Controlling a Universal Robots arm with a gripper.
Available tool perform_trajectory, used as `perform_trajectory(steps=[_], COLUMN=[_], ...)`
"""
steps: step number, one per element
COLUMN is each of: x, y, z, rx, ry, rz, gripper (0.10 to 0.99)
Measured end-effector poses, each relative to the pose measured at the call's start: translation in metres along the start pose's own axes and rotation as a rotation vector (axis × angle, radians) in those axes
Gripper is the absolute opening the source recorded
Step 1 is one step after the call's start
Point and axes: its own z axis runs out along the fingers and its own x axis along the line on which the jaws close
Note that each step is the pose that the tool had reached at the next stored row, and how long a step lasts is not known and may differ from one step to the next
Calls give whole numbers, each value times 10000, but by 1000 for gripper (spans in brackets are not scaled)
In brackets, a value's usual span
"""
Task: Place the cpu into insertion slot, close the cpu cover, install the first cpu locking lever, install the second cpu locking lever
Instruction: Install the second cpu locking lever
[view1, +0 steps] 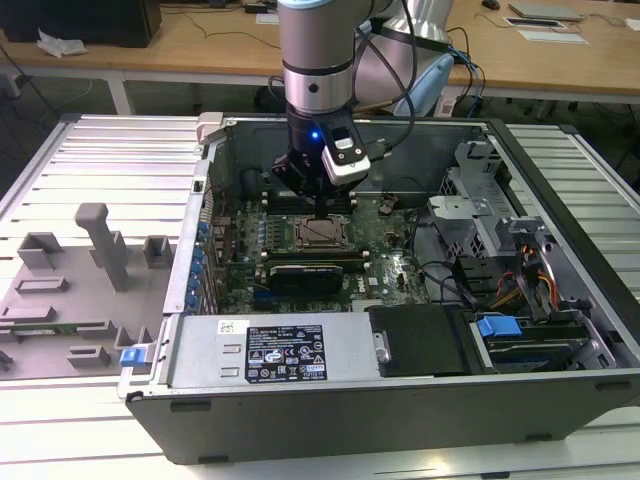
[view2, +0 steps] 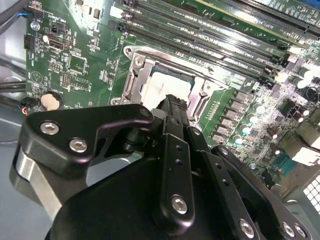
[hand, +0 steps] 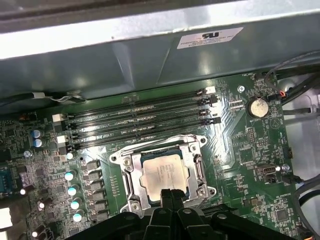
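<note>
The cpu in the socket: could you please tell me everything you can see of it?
The cpu is a small flat square chip with a pale silvery-beige metal face. It lies flat in the insertion slot, framed by bright metal, on the green motherboard beside the long memory slots. The gripper sits over it, fingertips close together; whether they touch it is unclear. In the exterior view the chip sits directly below the arm.

From where the second wrist view looks, the gripper body covers the near half of the cpu and the insertion slot. In the first wrist view the fingers hide the slot's near edge. In the exterior view the levers around the cpu cover are too small to tell.
</note>
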Motion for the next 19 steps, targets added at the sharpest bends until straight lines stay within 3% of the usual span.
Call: perform_trajectory(steps=[14,19], x=[-64,-67], y=[-304,-339], z=[3,46], rx=[6,15], ry=[26,81], rz=[-1,-6], gripper=[106,106])
